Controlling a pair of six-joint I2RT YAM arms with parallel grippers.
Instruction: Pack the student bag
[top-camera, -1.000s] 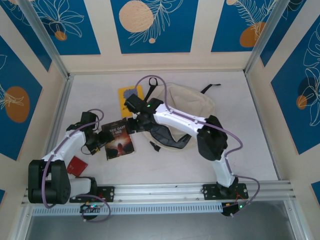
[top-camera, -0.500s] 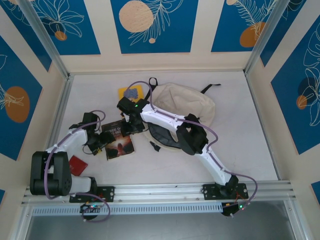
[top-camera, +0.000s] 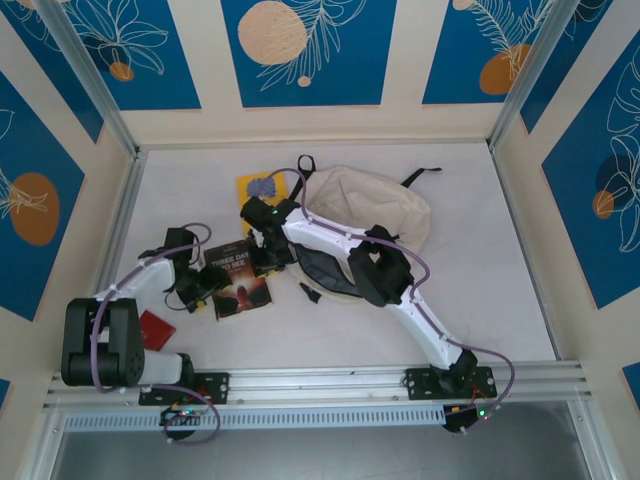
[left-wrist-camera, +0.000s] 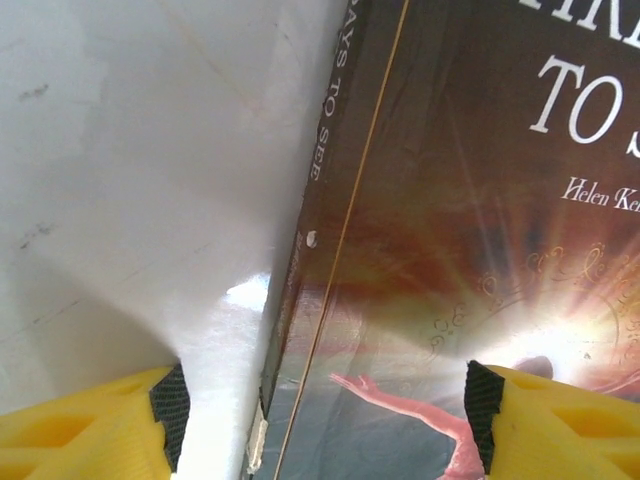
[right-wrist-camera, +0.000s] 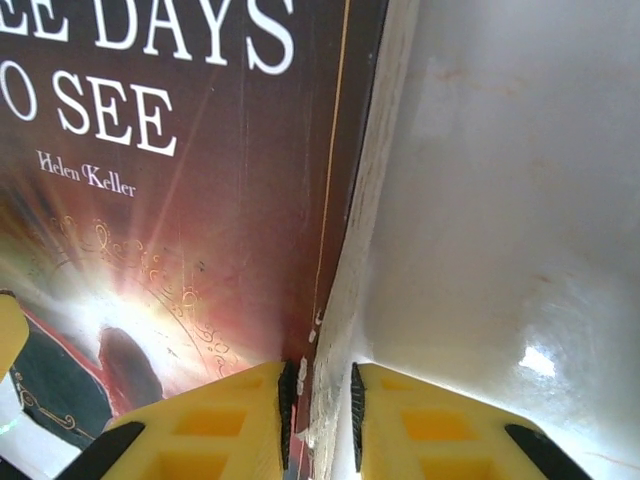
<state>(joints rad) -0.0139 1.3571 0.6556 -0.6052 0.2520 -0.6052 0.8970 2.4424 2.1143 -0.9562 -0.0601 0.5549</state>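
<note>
The student bag (top-camera: 385, 208), cream with black straps, lies at the back centre of the table. Its dark mouth (top-camera: 325, 270) faces the front. A dark book titled "Three Days to See" (top-camera: 238, 282) lies flat, left of the bag. My right gripper (top-camera: 263, 257) reaches over to the book's right edge. In the right wrist view its jaws (right-wrist-camera: 320, 405) are closing on the book's (right-wrist-camera: 180, 200) page edge. My left gripper (top-camera: 205, 283) is at the book's left side. It stands open (left-wrist-camera: 325, 415), astride the spine of the book (left-wrist-camera: 450, 200), with one finger over the table and the other over the cover.
A small yellow book (top-camera: 258, 187) lies behind the dark book, close to the bag's top loop. A flat red item (top-camera: 155, 330) sits by the left arm's base. Blue and cream walls and metal rails bound the table (top-camera: 500, 300).
My right arm has come down to the dark book, and its jaws have narrowed onto the book's edge. The left gripper has hardly moved.
</note>
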